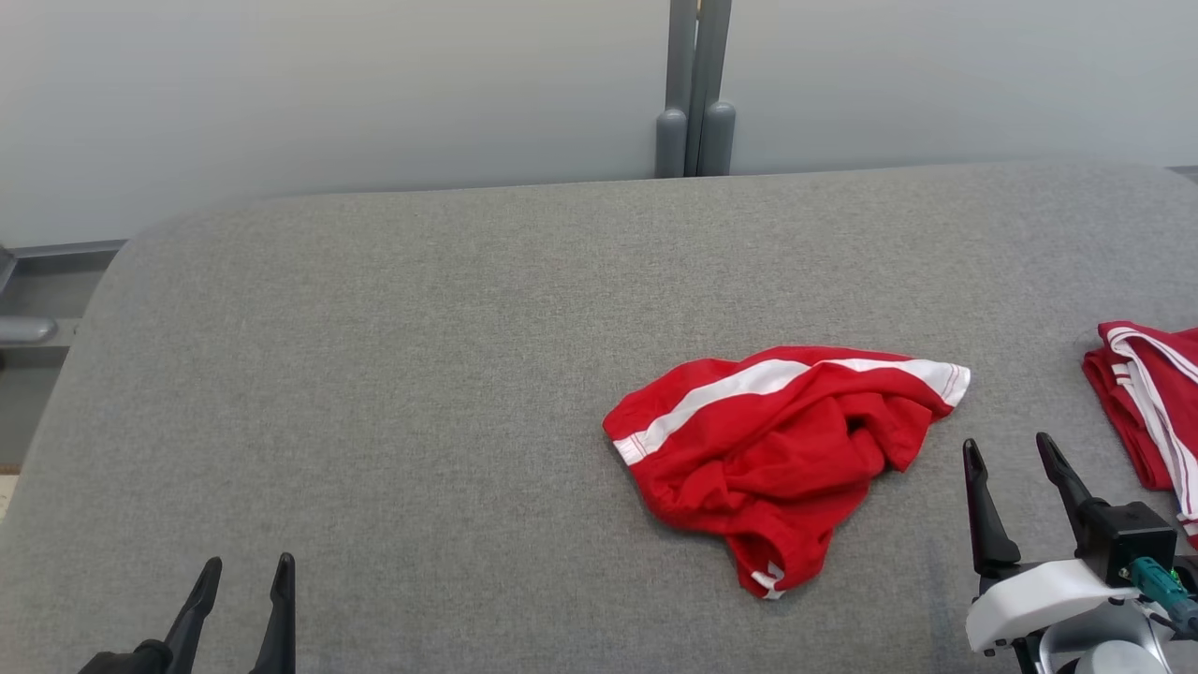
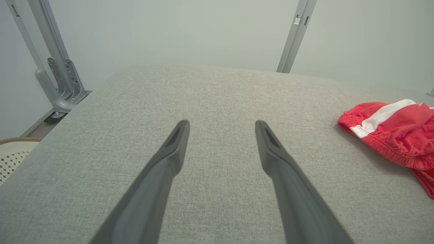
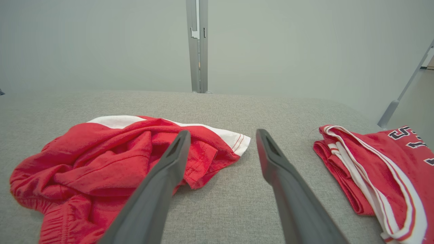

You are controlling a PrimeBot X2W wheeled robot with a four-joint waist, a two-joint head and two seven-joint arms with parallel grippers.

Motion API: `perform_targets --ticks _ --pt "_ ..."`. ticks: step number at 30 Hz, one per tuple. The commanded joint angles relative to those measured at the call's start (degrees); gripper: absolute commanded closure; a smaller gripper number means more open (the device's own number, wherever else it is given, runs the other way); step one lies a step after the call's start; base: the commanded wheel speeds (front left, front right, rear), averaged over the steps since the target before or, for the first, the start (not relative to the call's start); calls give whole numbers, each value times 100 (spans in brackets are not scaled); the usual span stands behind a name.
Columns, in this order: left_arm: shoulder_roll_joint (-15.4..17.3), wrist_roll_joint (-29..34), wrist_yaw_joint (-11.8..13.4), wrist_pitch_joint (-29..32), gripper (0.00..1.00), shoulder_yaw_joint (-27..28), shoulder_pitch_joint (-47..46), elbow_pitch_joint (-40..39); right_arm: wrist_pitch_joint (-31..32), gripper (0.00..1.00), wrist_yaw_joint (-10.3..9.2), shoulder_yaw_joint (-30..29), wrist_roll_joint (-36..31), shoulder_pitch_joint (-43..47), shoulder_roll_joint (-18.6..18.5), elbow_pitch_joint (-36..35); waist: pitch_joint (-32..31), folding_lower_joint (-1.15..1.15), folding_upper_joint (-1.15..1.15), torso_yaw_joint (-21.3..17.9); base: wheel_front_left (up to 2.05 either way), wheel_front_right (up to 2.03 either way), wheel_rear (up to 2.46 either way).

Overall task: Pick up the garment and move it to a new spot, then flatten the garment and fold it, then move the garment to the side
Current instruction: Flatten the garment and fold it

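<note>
You have the crumpled red garment [image 1: 777,459] lying on the grey padded surface [image 1: 374,374], a little toward 4 o'clock from the middle of the head view; it is bunched rather than flat, with a broad white stripe running along its far edge from 9 o'clock up toward 2 o'clock, and a small white tab at its near tip, at 6 o'clock.

Your right gripper [image 1: 1009,442] sits at 5 o'clock in the head view, fingers pointing to 12 o'clock; its jaws are spread wide with nothing between them; it is just beside the garment's 3 o'clock corner but apart from it. In the right wrist view the red heap lies toward 9 o'clock, and its white-hemmed corner shows in the gap between the two fingers.

Your left gripper [image 1: 249,560] sits at 7 o'clock in the head view; its jaws are likewise wide and empty; it is well apart from the garment. In the left wrist view bare grey cloth lies under the fingers, and the garment's gathered edge shows at 3 o'clock.

A folded red garment [image 1: 1146,402] with white piping lies at the 3 o'clock edge of the head view, apart from the crumpled one; the right wrist view shows dark lettering on it. A grey post [image 1: 694,94] stands at 12 o'clock behind the surface, against a pale wall [image 1: 328,84].
</note>
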Motion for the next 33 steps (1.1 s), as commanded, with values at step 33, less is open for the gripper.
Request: perform_targets --ticks 33 --pt "-520 614 -433 -21 0 637 32 149 -16 0 -2 -29 89 -96 23 -23 -58 0 0 -165 0 0 0"
